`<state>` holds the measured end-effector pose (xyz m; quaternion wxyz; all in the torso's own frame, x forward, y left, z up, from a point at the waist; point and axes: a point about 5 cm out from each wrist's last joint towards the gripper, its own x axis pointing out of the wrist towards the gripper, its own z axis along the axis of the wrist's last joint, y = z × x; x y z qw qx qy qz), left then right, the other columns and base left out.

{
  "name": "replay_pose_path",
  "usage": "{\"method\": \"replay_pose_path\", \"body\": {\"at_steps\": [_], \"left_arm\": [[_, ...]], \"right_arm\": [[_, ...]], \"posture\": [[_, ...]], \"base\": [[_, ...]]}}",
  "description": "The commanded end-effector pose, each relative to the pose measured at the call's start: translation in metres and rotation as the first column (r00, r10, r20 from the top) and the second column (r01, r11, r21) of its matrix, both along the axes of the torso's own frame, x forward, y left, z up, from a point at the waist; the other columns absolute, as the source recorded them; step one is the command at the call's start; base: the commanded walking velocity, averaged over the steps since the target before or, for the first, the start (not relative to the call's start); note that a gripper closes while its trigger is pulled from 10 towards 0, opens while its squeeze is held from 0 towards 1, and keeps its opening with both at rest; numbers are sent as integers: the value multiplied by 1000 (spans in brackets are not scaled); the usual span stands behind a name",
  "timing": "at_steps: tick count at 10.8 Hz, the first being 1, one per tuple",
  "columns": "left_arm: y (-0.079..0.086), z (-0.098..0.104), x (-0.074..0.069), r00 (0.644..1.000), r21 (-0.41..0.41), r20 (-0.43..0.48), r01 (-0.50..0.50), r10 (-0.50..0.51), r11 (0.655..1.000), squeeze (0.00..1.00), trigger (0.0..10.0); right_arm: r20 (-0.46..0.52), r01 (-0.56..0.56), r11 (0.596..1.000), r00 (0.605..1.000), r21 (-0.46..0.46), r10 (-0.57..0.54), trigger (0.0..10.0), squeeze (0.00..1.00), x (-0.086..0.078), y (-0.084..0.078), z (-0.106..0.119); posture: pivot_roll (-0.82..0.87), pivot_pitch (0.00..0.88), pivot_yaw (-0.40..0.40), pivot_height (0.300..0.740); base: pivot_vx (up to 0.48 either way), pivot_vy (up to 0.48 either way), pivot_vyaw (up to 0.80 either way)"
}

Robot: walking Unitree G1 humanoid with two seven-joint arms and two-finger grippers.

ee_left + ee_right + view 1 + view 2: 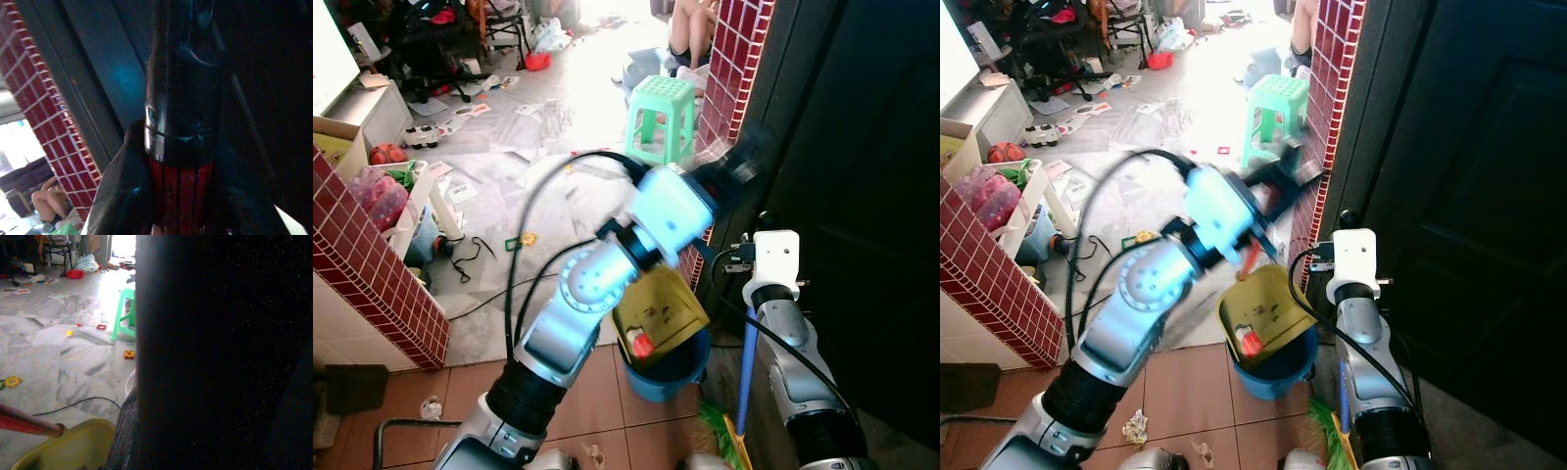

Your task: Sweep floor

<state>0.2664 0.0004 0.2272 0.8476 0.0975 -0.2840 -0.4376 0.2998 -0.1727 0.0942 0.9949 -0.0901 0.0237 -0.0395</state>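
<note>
Clenched around a red handle point(181, 188), left claw point(176, 196), yellow dustpan point(658, 308) tilted over blue bucket point(671, 370), right claw state not discernible.

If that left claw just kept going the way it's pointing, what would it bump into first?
Most likely the dark door. The left gripper, shut on the red dustpan handle, points up past the handle's black end straight at it, with the red brick pillar off to one side. Depth is hard to judge.

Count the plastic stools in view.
1: a green stool on the marble floor by the red tiled pillar, beyond the raised left arm. Others may be hidden behind the clutter or the arm.
</note>
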Motion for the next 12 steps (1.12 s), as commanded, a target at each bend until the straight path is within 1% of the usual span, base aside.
{"method": "replay_pose_path", "body": {"at_steps": [1, 2, 3, 4, 5, 6, 7, 8, 9, 10, 11, 12], "left_arm": [[2, 20, -3, 994, -15, 111, -8, 10, 1000, 0, 10000], [4, 21, 0, 994, -26, 108, -29, 32, 999, 0, 10000], [18, 31, 13, 989, -176, 12, -146, 150, 974, 0, 10000], [27, 36, 18, 970, -165, 88, -209, 225, 964, 0, 10000], [32, 35, 21, 966, -221, 26, -244, 256, 944, 0, 10000], [40, 35, 26, 945, -281, -45, -324, 325, 903, 0, 10000], [36, 31, 25, 954, -240, -16, -293, 298, 926, 0, 10000], [27, 26, 19, 972, -178, 37, -224, 234, 958, 0, 10000], [27, 24, 20, 971, -240, -51, -241, 236, 940, 0, 10000], [23, 26, 14, 965, -181, 78, -232, 249, 956, 0, 10000], [28, 26, 19, 961, -223, 13, -266, 276, 938, 0, 10000], [35, 29, 23, 952, -269, -12, -298, 306, 916, 0, 10000]], "right_arm": [[27, 5, 1000, 1000, -12, -5, 10000, 0, 4, 0, 6], [27, 5, 1000, 1000, -12, -5, 10000, 0, 4, 0, 6], [29, 6, 1000, 1000, -15, -5, 10000, 0, 5, 0, 6], [30, 4, 1000, 1000, -17, -4, 10000, 0, 5, 0, 6], [30, 2, 1000, 1000, -19, -1, 10000, 0, 5, 0, 6], [31, 0, 1000, 1000, -20, 1, 10000, 0, 6, 0, 7], [32, -2, 1000, 999, -21, 2, 10000, 0, 6, 1, 7], [33, -3, 1000, 999, -22, 4, 10000, 0, 6, 1, 7], [33, -4, 1000, 999, -22, 5, 10000, 0, 7, 1, 7], [33, -5, 1000, 999, -22, 6, 10000, 0, 7, 1, 7], [33, -6, 1000, 999, -22, 7, 10000, 0, 7, 2, 6], [34, -7, 1000, 999, -21, 8, 10000, 0, 7, 2, 6]], "posture": [[-85, 0, 31, 740], [-85, 0, 31, 740], [-88, 0, 29, 740], [-85, 0, 27, 740], [-85, 0, 27, 740], [-85, 0, 28, 740], [-85, 0, 27, 740], [-84, 0, 26, 740], [-85, 0, 27, 740], [-84, 0, 27, 740], [-85, 0, 28, 740], [-84, 0, 28, 740]], "base": [[0, 0, 0], [0, 0, 0], [0, 0, 0], [0, 0, 0], [0, 0, 0], [0, 0, 0], [0, 0, 0], [0, 0, 0], [0, 0, 0], [0, 0, 0], [0, 0, 0], [0, 0, 0]]}}
